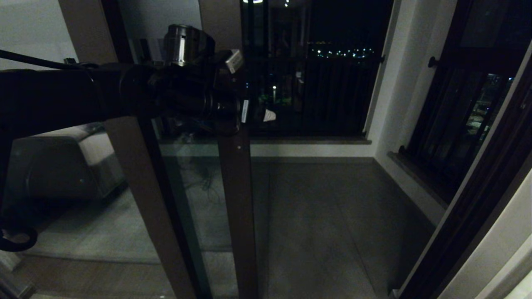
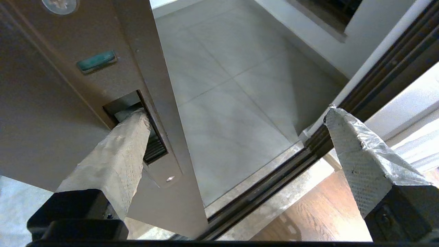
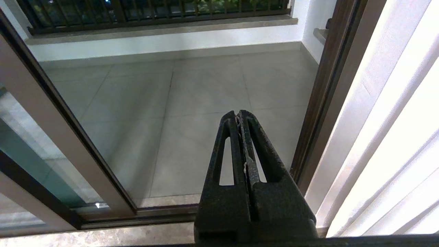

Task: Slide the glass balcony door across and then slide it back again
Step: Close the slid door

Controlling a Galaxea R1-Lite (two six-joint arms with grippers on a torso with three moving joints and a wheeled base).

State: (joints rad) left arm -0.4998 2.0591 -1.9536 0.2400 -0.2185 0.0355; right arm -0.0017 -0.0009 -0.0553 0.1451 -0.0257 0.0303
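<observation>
While the left arm reaches across the head view at handle height, the glass balcony door (image 1: 235,199) stands partway across its opening, its brown edge stile upright with the tiled balcony floor (image 1: 324,224) showing bare to the right of it. The left pincer (image 2: 236,116) is spread wide: one tape-wrapped finger (image 2: 116,161) has its tip pushed into the recessed slot handle (image 2: 137,127) on the door's edge stile, and the other finger (image 2: 360,164) hangs well apart from the door, out over the floor track (image 2: 260,195). Nothing is clamped between them. A small green tab (image 2: 96,61) sits on the stile just beside the slot. Beyond the door, the barred railing (image 1: 328,91) closes the far side of the balcony, with city lights behind it. Right of the door, the dark door frame (image 1: 469,216) runs down to the floor. The right pincer (image 3: 240,120) is parked near that frame, well apart from the door, its black fingers pressed together and holding nothing.
</observation>
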